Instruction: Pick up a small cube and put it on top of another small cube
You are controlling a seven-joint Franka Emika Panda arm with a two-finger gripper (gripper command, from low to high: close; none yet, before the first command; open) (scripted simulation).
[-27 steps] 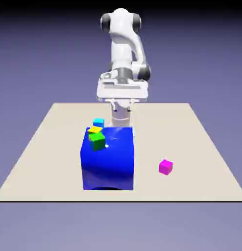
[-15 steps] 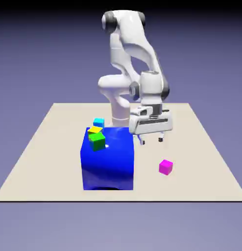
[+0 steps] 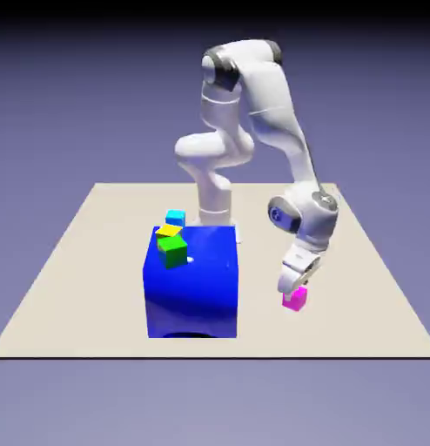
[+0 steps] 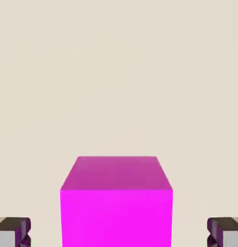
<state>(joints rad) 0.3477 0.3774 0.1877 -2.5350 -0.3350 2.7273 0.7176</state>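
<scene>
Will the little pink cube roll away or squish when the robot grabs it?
Probably not. The pink cube has flat faces and sharp edges and sits flat on the table, so it should stay put, not roll. It looks solid, so likely stiff. The open gripper straddles it squarely, which should help.

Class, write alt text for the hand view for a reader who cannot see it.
A magenta cube fills the lower middle, resting on the beige table. The open gripper straddles it, one grey fingertip at each bottom corner, clear of its sides.
</scene>
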